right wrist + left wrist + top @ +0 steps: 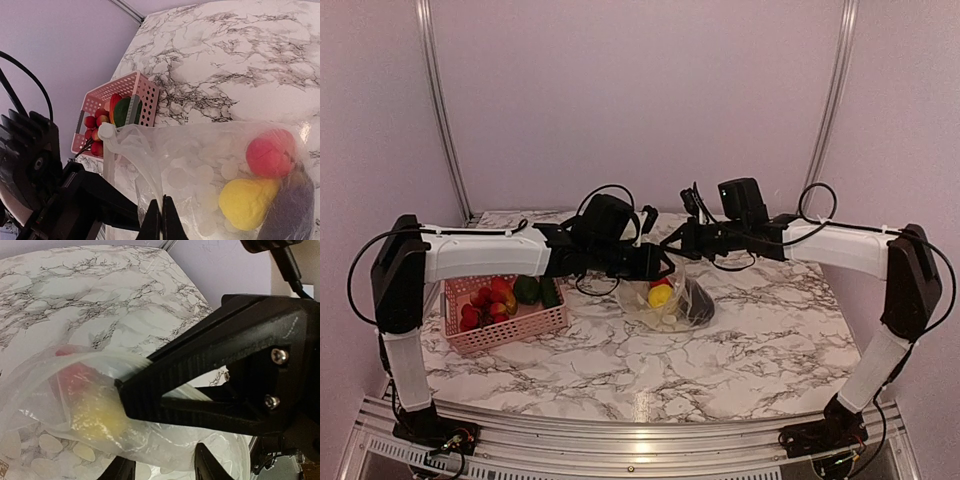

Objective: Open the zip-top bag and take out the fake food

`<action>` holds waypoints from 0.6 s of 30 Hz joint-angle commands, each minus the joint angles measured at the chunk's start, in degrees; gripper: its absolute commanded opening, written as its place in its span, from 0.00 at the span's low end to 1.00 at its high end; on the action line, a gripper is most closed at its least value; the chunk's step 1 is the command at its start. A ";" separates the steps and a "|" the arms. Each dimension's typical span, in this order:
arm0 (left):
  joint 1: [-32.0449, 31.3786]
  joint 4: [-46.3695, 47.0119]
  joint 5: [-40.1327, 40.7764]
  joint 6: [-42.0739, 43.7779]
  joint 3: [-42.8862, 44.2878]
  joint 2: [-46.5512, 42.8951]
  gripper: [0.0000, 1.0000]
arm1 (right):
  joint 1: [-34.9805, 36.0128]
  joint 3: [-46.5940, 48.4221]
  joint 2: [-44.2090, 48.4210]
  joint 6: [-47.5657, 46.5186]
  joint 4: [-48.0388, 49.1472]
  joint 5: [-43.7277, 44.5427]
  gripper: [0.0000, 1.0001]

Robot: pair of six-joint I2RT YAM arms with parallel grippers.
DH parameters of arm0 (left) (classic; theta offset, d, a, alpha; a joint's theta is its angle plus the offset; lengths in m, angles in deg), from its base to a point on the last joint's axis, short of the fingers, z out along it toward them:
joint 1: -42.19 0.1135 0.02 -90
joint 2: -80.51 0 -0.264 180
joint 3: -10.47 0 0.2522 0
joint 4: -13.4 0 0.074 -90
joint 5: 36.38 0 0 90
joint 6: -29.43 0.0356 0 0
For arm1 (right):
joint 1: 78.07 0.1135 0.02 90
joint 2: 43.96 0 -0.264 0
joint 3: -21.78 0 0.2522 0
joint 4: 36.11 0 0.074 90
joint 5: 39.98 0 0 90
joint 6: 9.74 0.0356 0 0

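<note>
Clear plastic is what both arms meet over: the bag [670, 310] sits about mid-surface, a little toward the far edge, with its top drawn up between the two end effectors and its body sagging onto the marble surface [770, 340] just below them. Neither arm is nearer, as both are at the bag's top edge, left from the left and right from the right. I judge the mouth runs roughly left to right between them, so the opening pull should go across that line.

My right end effector [161, 220] is fully closed, its tips pinching a fold of the spotted film. My left end effector [165, 467] stands partly apart with bag film lying between its fingers. I cannot tell whether the pads are pressing on it yet.

Inside the bag I see food [248, 202]: a yellow piece, a red one above it and a dark one beside them, all low in the bag toward the right arm's side. A pink basket [520, 335] with other toys stands well apart at the left edge.
</note>
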State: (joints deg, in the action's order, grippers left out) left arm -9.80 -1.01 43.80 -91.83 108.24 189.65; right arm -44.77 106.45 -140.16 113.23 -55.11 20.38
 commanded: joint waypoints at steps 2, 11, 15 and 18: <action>-0.09 -7.34 2.90 2.94 3.89 6.18 0.38 | -2.37 -1.93 2.57 -0.20 -2.76 3.80 0.00; -0.10 -8.00 3.56 4.25 6.64 13.28 0.44 | -5.15 -4.11 2.42 -1.20 -3.02 4.07 0.00; -0.06 -8.80 4.51 5.38 8.99 15.16 0.49 | -5.36 -4.12 1.36 -1.59 -3.29 3.79 0.00; -0.06 -9.37 5.15 5.60 10.82 16.13 0.52 | -5.36 -4.01 1.11 -1.67 -2.84 2.57 0.00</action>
State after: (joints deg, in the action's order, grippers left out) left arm -9.77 -7.24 47.27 -87.79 115.91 204.03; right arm -49.43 102.02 -138.76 112.62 -57.66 23.44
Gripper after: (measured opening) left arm 0.510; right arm 0.005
